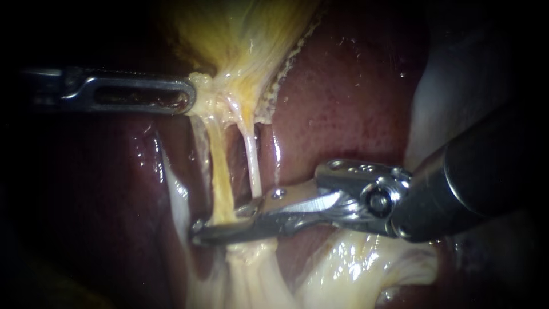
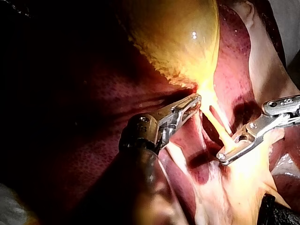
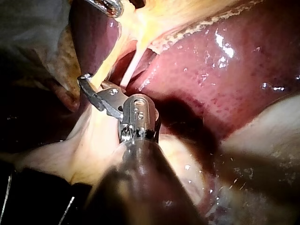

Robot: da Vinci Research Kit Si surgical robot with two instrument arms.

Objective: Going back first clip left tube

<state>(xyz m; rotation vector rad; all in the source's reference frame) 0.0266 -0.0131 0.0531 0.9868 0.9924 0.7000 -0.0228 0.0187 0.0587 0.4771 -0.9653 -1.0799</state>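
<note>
Glistening liver (image 1: 343, 86) behind left tube (image 1: 220, 171); surroundings dark.

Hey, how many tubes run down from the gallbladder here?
2, both hanging from the gallbladder. The thick yellow left tube runs down to the right instrument; the thin pale right tube lies just to its right. Others may be hidden.

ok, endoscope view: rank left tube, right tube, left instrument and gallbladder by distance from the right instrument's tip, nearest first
1. left tube: crosses the right instrument at its tip.
2. right tube: just beside the left tube, on the shaft side.
3. left instrument: up at the tubes' upper end.
4. gallbladder: its body lies farthest, beyond that.
</note>
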